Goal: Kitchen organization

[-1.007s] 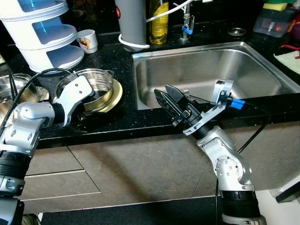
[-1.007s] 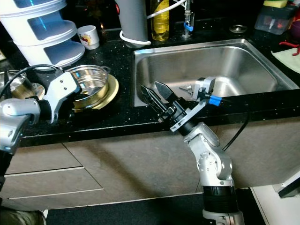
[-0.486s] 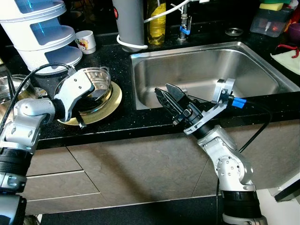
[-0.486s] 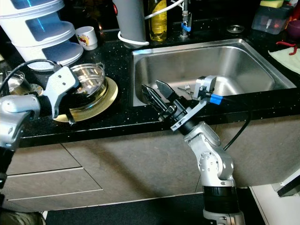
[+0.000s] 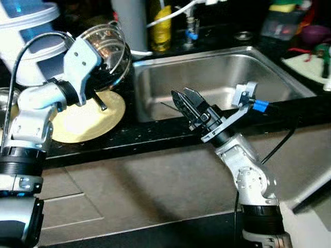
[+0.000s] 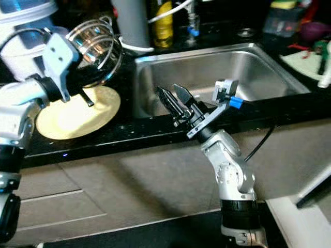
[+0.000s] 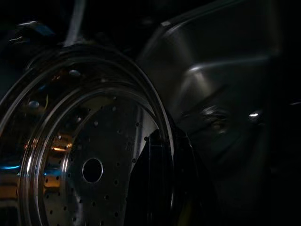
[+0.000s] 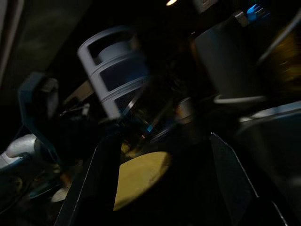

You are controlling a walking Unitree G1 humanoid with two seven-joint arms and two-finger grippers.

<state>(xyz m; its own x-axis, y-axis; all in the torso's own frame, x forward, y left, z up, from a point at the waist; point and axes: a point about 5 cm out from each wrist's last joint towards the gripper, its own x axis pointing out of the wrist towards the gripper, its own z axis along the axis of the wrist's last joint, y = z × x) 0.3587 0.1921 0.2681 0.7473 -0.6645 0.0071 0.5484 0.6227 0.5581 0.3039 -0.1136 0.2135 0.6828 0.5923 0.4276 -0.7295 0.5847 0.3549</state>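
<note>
The steel colander [image 5: 106, 54] hangs tilted in the air above the yellow plate [image 5: 85, 119] on the black tabletop [image 5: 150, 135], just left of the sink [image 5: 217, 85]; my left claw [image 7: 157, 188] is clamped on its rim. My right claw [image 5: 187, 103] hovers at the sink's front edge, fingers spread wide and holding nothing.
</note>
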